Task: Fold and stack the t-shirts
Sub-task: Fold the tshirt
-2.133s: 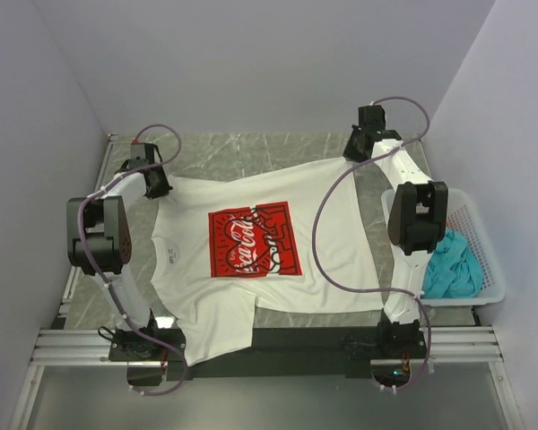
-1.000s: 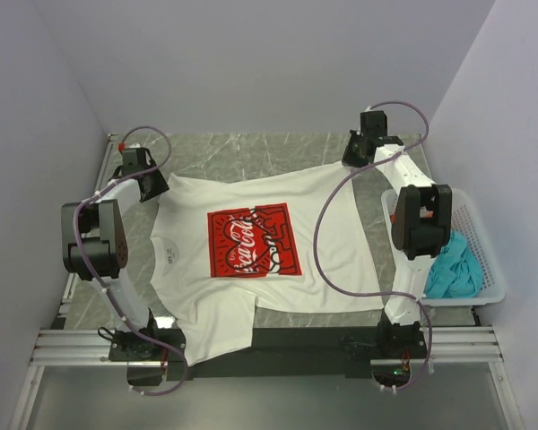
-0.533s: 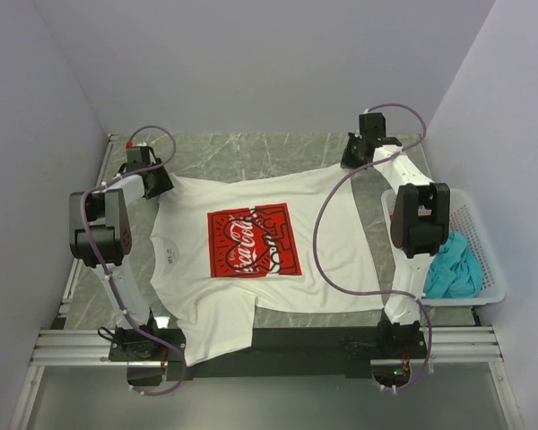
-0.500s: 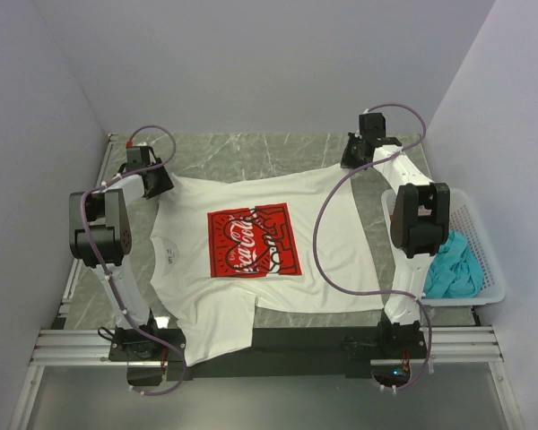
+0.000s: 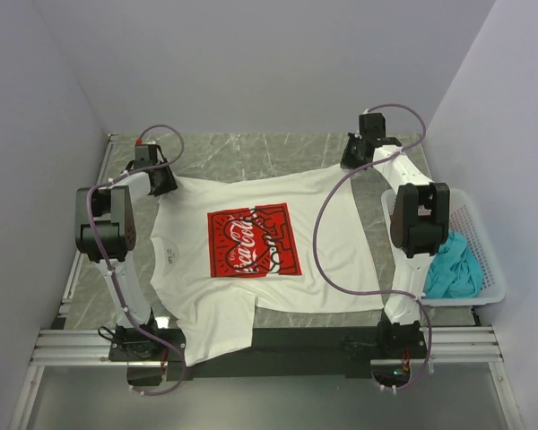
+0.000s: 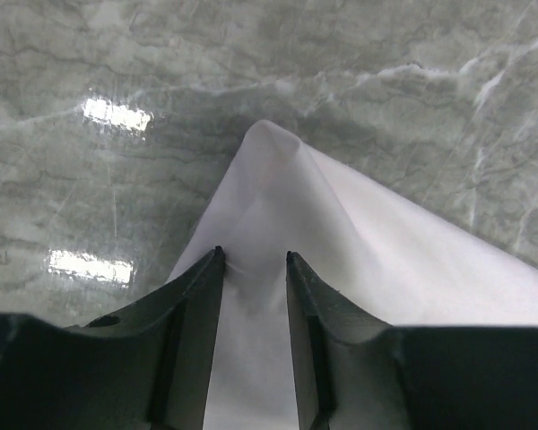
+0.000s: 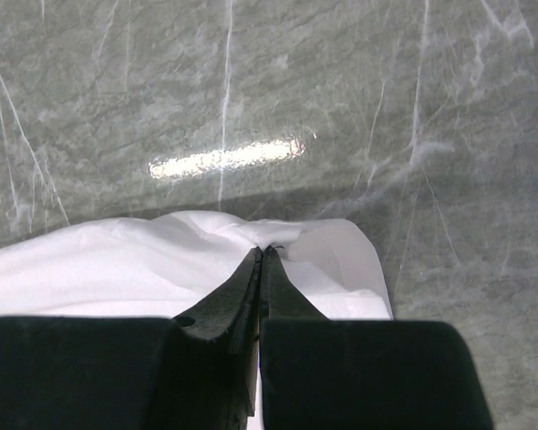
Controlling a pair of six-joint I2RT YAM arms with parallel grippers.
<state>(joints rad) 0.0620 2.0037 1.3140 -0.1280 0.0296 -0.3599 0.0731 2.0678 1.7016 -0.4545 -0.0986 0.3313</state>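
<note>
The white t-shirt with the red Coca-Cola print lies spread face up on the marble table. At its far left corner, my left gripper is down on the cloth. In the left wrist view that gripper has its jaws apart, straddling the pointed white corner, and the cloth puckers slightly at the tips. My right gripper is at the far right corner. The right wrist view shows it shut on a bunched pinch of the white cloth. A teal t-shirt lies crumpled in the basket.
The white mesh basket stands at the table's right edge beside the right arm. The shirt's near sleeve hangs over the black front rail. Grey walls close in on the left, back and right.
My left gripper has slid right onto the shirt's far left corner and its jaws have opened around the cloth. The right gripper and the shirt stay where they were.
</note>
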